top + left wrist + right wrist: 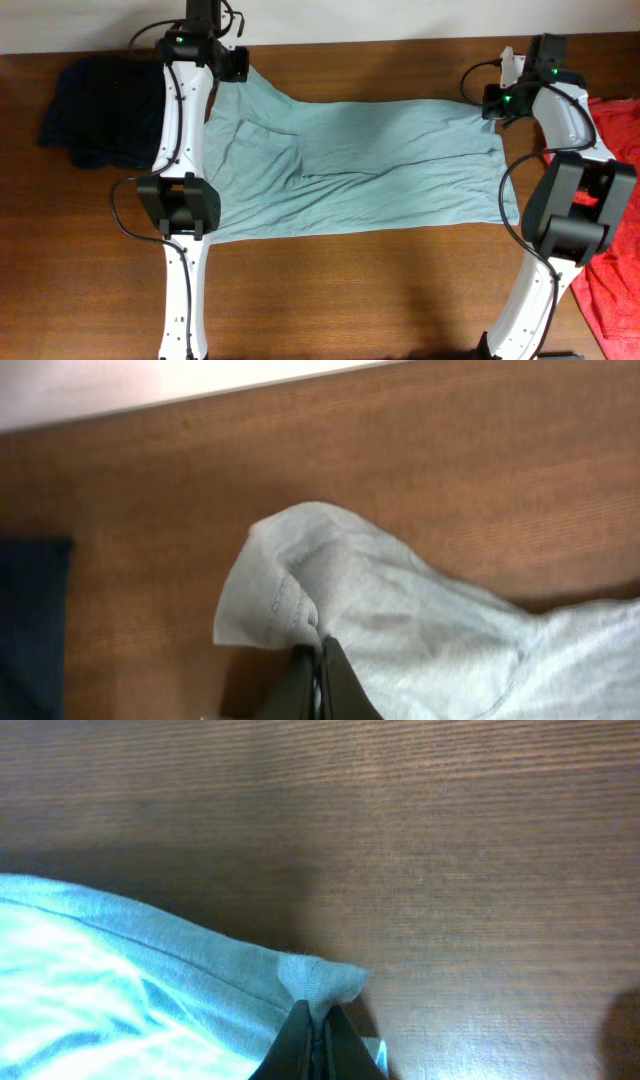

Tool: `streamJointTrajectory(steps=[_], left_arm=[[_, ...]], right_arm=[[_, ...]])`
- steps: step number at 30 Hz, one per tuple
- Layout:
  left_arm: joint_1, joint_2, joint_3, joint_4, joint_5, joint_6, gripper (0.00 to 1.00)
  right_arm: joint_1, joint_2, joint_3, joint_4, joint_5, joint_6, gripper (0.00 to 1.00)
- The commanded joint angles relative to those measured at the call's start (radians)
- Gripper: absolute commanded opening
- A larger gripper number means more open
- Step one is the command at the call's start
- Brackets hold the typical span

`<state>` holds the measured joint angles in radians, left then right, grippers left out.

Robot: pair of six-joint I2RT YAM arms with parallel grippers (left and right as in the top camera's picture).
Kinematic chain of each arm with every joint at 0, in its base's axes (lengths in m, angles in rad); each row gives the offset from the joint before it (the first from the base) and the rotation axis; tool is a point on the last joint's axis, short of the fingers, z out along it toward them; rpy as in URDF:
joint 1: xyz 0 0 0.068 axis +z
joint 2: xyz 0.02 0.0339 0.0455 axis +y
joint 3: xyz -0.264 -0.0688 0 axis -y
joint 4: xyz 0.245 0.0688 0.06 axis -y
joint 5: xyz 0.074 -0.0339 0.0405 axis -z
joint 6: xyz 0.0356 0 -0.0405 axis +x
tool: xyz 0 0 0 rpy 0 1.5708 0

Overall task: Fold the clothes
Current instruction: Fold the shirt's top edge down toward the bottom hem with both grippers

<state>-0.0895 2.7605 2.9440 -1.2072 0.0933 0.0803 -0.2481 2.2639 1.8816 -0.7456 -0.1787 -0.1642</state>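
Across the brown wooden table (400, 290), a light blue shirt (370, 170) lies spread out flat, taking up most of the middle and running from the left arm over to the right one. Its cloth is creased, with a raised fold running lengthwise through the middle. The left end effector (235, 65) sits at the shirt's far left corner, near the table's far edge; in the left wrist view its fingers are closed tight together on a bunched tip of the cloth, which stands up a little from the wood in a soft peak. The right end effector (497, 100) is at the far right corner of the shirt; in the right wrist view its fingers are likewise pressed together, pinching a small nub of the hem just off the bare wood. A dark blue garment (95, 110) lies crumpled on the left end of the table, just beside the left arm and apart from the shirt's pinched corner. A red cloth (610, 270) lies along the table's right edge, partly under the right arm. The wood shows a fine straight grain with a dull sheen. Beyond the far edge runs a pale strip (350, 20), either wall or floor; I cannot tell which.
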Motion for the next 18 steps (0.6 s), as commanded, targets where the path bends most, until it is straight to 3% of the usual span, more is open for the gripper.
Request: streamJointTrajectory(steps=[1,18], left_arm=[[0.005,-0.057,0.025,-0.039,-0.005,0.042,0.01],[0.028,-0.152,0.025,-0.264,-0.053,0.044,0.01]], right_arm=[[0.004,-0.111,0.023,-0.022,-0.008,-0.023,0.04],[-0.012,-0.171,0.023,-0.190,-0.013,-0.049,0.04]])
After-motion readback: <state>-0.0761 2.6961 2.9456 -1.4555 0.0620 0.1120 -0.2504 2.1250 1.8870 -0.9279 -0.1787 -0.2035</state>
